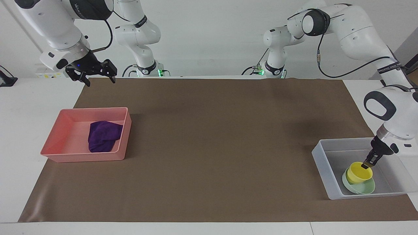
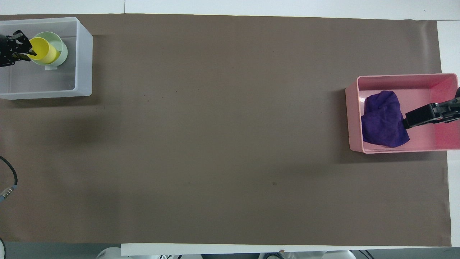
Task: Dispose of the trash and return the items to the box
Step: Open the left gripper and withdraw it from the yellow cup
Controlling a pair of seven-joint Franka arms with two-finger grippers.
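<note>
1. The left gripper (image 1: 368, 164) is reaching down into the translucent box (image 1: 321, 163), which is sitting at the left arm's end of the table, near the corner away from the robots. Its fingers are opening at the rim of the yellow cup (image 1: 358, 173).
2. The yellow cup is sitting inside the mint-green bowl (image 1: 361, 188) in the box, tipped slightly rather than dead upright (whether its base is fully seated on the bowl's floor cannot be told).
3. The purple rag (image 1: 104, 135) is lying in the pink tray (image 1: 65, 127) at the right arm's end of the table, so the trash step looks done. Judging by this, only the release of the cup is remaining.
4. The right gripper (image 1: 92, 70) is waiting in the air with fingers spread and empty, over the pink tray, at the right arm's end.
5. Risks from here:
   - Letting go while the cup is tilted could be tipping it over in the bowl or rolling it out onto the box floor.
   - Pulling up before the fingers are fully parted could be dragging the cup, and perhaps the light bowl, up with them.
   - A sideways exit could be catching the box wall and shoving the box toward the table edge.
</note>
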